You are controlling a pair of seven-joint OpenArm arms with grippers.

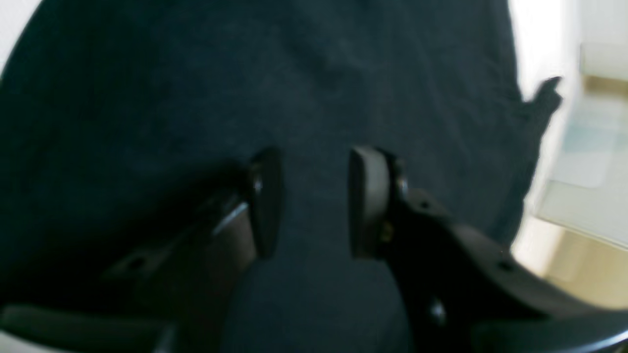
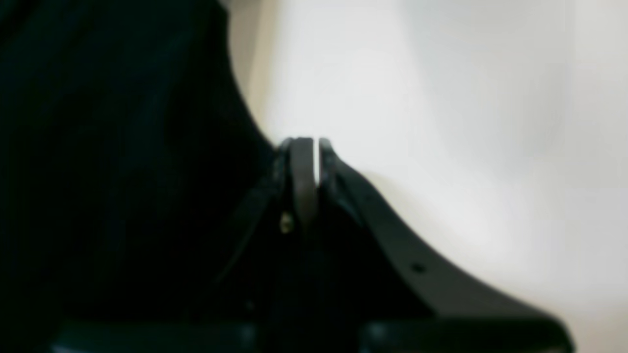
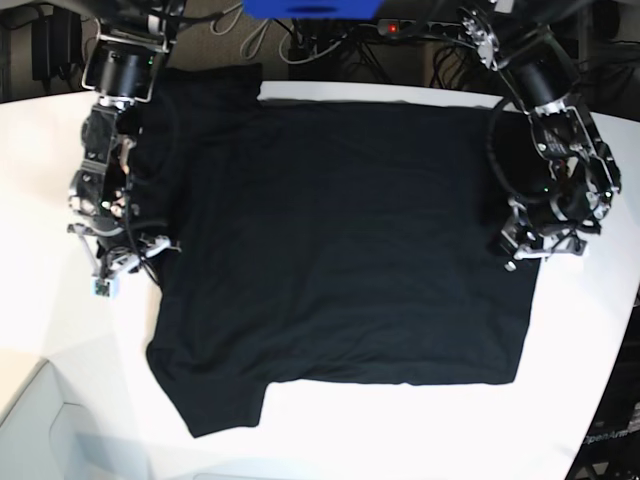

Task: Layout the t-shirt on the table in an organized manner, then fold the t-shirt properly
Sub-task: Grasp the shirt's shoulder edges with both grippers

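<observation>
A white bench [image 3: 330,425] with a curved edge filled the base view, with cables and dark equipment behind its far rim. The shirt [image 3: 340,240] lay spread across it, plain black side up, body flat, one short sleeve pointing toward the near edge at the lower left and the other toward the far left corner. No print showed.

The left claw [image 1: 314,201] stood at the shirt's edge on the base view's right. In its wrist view the two pads were apart with a clear gap, bare black cloth visible between them; nothing was pinched. Whether the tips touched the fabric could not be told from the blurred picture.

The right claw [image 2: 311,162] was at the shirt's opposite edge, on the base view's left, near the sleeve. Its wrist view showed the pads drawn together, only a thin bright slit between them. Black cloth lay just beside it on one side and white bench on the other; the blur did not show any cloth caught between the pads.

Both arms reached in from the far side of the bench.
</observation>
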